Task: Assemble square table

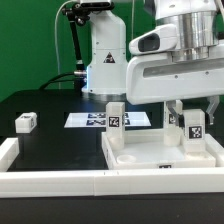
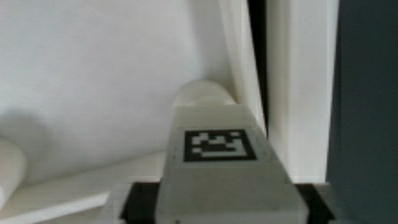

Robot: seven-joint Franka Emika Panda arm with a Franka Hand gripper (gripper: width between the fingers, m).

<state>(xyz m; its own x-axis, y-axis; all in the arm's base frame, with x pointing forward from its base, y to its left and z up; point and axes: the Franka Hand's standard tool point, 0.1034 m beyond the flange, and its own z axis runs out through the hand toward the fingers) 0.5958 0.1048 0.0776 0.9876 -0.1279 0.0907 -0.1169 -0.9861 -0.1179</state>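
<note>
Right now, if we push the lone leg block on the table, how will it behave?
The leg block looks like rigid white plastic, so probably stiff and light. Its flat faces and squat shape suggest sliding on the table, not rolling or tipping.

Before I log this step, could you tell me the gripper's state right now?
Gripper: fingers flank the upright leg; whether they grip it cannot be told.

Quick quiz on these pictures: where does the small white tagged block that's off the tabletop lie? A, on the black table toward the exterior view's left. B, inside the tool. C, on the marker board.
A: the small white tagged block lies alone on the black table at the exterior view's left, apart from the marker board and the tabletop.
</note>
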